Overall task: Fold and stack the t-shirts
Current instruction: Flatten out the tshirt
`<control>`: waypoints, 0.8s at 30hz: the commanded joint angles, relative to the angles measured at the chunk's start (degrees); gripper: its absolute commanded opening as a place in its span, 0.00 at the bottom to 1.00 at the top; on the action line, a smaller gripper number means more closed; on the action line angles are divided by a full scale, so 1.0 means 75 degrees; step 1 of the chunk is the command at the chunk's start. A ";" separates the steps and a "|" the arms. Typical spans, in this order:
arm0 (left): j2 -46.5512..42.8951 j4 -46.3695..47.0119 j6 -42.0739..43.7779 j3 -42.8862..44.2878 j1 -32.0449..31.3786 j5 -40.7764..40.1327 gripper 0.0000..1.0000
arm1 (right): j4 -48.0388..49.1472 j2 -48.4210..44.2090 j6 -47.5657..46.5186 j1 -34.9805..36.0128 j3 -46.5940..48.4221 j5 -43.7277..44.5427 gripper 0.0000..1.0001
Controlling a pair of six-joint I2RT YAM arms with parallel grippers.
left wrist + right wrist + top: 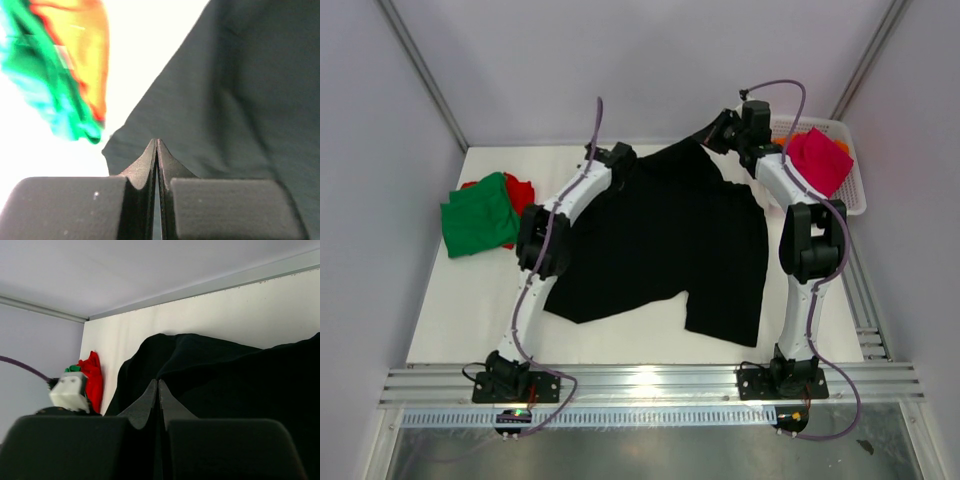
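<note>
At the table's middle the black t-shirt [660,240] lies spread, its long axis running far to near. The left gripper [157,143] is shut above its far left corner. The right gripper [158,382], fingers also closed, holds the far right corner lifted.

Left end effector [157,144] and right end effector [158,384] both pinched closed, arms outstretched.

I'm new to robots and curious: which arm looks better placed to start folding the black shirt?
Right, probably. The right claw is shut on the black shirt's raised far corner. The left claw is shut at the opposite far corner, but the cloth there lies flat, grip unclear.
</note>
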 commanded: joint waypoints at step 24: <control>-0.0291 0.0099 0.0349 0.0313 0.0240 0.2721 0.63 | 0.0600 -0.0666 0.0061 -0.0025 -0.0377 -0.0097 0.03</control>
